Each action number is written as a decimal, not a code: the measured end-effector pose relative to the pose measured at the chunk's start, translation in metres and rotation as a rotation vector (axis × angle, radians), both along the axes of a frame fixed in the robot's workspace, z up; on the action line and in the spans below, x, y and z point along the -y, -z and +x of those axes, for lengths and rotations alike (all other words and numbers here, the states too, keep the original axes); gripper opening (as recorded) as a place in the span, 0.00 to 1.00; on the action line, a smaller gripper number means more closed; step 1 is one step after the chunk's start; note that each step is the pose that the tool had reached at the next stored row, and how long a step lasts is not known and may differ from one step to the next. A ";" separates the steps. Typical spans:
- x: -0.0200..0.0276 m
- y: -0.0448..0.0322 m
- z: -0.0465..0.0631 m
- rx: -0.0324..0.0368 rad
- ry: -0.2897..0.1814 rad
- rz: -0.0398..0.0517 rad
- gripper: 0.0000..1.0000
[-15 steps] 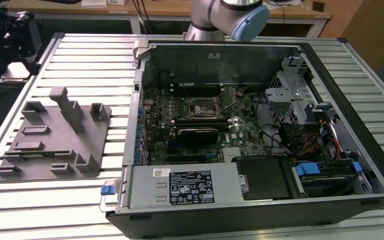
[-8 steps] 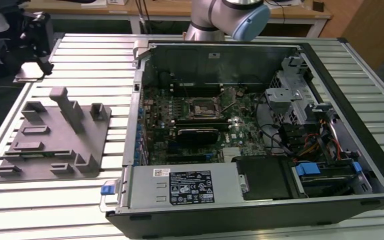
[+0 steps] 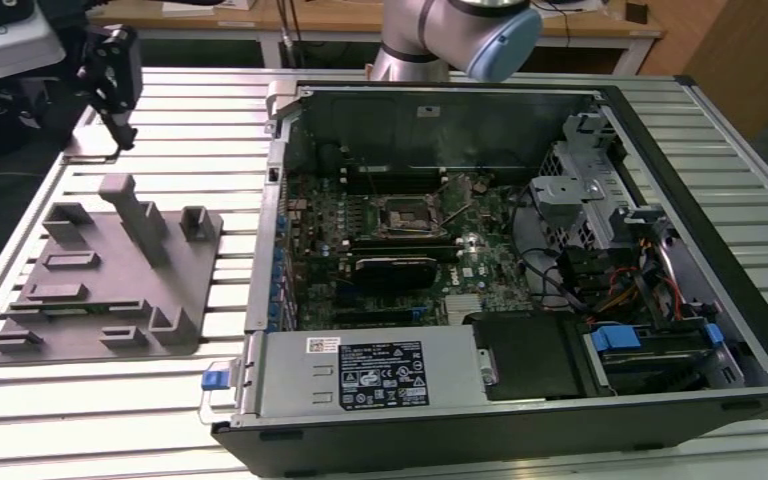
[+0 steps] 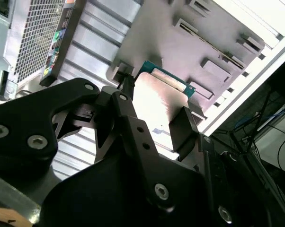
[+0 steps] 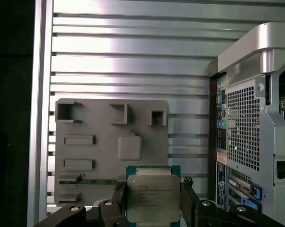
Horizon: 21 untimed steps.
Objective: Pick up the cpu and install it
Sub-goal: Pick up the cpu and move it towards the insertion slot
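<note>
**Even room light, glare at the wrist**

In the exterior view, soft overhead light falls evenly on the worktop [image 3: 117,400], whose slats shine faintly. The inside of the case [image 3: 491,125] is dimmer. In the second wrist view, glare washes out the cpu [image 4: 159,104] top, and the gripper [image 4: 154,100] is near-black. In the first wrist view, a bright band crosses the slats, with darkness beyond the worktop.

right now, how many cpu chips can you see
1. The small flat square silvery-grey cpu chip is clamped in the black tool in the first wrist view, in front of the grey plastic tray. Others may be hidden inside the open black computer case.
</note>
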<state>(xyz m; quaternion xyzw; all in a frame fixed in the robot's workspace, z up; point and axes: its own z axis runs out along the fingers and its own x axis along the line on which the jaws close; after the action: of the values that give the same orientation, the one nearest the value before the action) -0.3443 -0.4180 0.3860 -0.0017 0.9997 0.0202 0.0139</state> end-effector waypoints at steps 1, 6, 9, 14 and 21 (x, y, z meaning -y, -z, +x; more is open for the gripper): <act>0.0000 -0.0001 0.003 -0.0001 0.000 -0.0001 0.54; 0.0000 0.0000 0.021 -0.0001 0.000 -0.0001 0.54; 0.0000 0.0000 0.031 -0.0001 0.000 0.0000 0.54; 0.0000 0.0000 0.050 -0.0001 0.000 0.0000 0.54; 0.0000 0.0000 0.075 0.0000 0.000 0.0000 0.54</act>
<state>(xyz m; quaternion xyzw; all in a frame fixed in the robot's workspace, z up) -0.2690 -0.4180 0.3860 -0.0017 0.9997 0.0202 0.0139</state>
